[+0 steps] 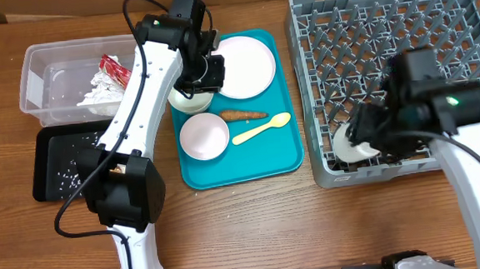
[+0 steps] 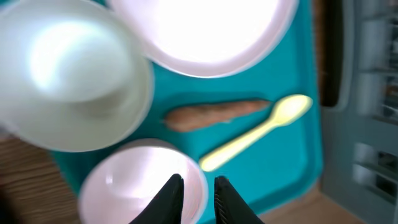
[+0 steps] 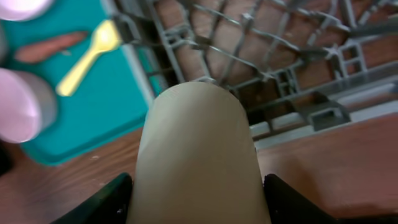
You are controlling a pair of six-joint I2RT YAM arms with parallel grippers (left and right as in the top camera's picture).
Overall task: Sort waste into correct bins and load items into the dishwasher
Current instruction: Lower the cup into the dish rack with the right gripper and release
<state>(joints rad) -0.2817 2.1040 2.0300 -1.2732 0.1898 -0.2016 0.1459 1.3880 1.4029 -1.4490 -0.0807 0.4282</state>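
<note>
Cup [image 3: 199, 137]: light, stiff, smooth-walled, likely slippery. Right gripper [image 3: 199, 205] clamps its sides, jaws half-spread, over dish rack [image 1: 384, 34] near-left corner. Left gripper [image 2: 198, 199], left of rack, jaws nearly closed; hold on bowl [image 2: 124, 180] rim unclear.

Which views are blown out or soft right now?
Left wrist: the plate is blown out to flat white, the big bowl carries a glare patch, and the carrot and dish rack are soft. Right wrist: the cup fills the middle, close and blurred; the spoon is soft too. Overhead: evenly lit, sharp except for the blurred right arm and gripper, no glare.
</note>
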